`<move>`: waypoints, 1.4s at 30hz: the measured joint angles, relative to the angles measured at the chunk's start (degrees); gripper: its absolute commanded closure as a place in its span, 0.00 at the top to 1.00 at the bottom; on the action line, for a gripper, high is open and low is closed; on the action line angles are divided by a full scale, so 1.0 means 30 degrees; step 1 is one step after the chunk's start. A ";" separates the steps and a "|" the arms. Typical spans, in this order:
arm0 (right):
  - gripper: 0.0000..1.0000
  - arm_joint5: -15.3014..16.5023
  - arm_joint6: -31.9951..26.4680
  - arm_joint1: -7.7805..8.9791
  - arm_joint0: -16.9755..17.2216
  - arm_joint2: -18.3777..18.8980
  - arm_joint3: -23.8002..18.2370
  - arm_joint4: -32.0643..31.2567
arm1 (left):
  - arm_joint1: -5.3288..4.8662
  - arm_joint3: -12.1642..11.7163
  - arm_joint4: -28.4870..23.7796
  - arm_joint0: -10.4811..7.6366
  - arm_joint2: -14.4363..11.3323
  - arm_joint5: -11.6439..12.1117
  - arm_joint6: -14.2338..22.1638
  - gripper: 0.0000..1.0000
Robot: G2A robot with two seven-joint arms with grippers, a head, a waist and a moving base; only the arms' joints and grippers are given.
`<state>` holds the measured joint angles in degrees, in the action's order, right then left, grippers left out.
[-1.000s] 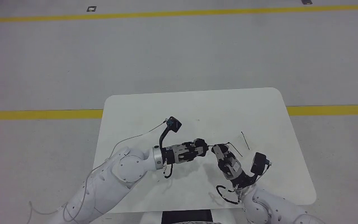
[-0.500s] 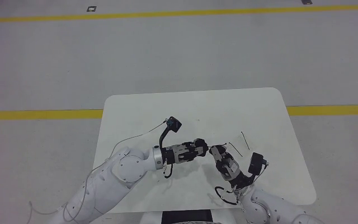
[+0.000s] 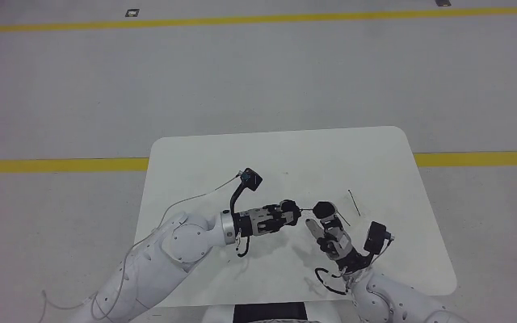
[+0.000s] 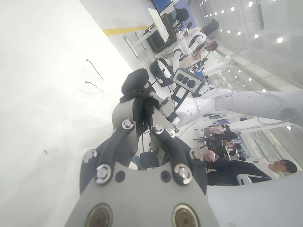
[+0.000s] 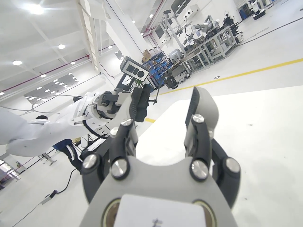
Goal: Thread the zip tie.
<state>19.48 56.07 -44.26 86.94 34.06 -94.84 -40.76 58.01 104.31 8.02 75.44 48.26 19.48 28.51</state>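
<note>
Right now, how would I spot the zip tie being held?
Start at the white table. Over its robot-side half, the zip tie juts from the left end effector. The spare ties lie loose; this one is pinched.

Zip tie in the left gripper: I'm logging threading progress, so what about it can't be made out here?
- Right wrist view: a sliver of the zip tie pokes from the left gripper, too small to tell head from tail.
- Left wrist view: that gripper's own pads hide the tie.
- Top view: the stretch toward the right gripper is too thin to tell whether it is threaded.
</note>
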 measured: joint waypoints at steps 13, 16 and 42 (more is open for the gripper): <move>1.00 -0.1206 -0.0072 0.0184 0.1719 0.1781 0.1431 -0.1896 | 0.0055 0.0154 -0.0650 0.0063 -0.0070 0.0000 -0.0220 0.00; 1.00 -0.1632 0.0624 0.0132 0.2007 0.2227 0.1341 -0.2386 | 0.0154 0.0288 -0.2880 0.0154 -0.0039 0.0000 -0.0518 0.00; 1.00 -0.5463 0.2256 -0.1085 0.2062 0.3410 -0.0040 -0.6185 | 0.2270 -0.1342 -1.5044 0.2088 0.1998 0.0000 0.4727 0.00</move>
<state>3.09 62.84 -47.51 93.13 44.29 -94.96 -59.31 64.82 100.28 -37.11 81.71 54.25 19.48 42.69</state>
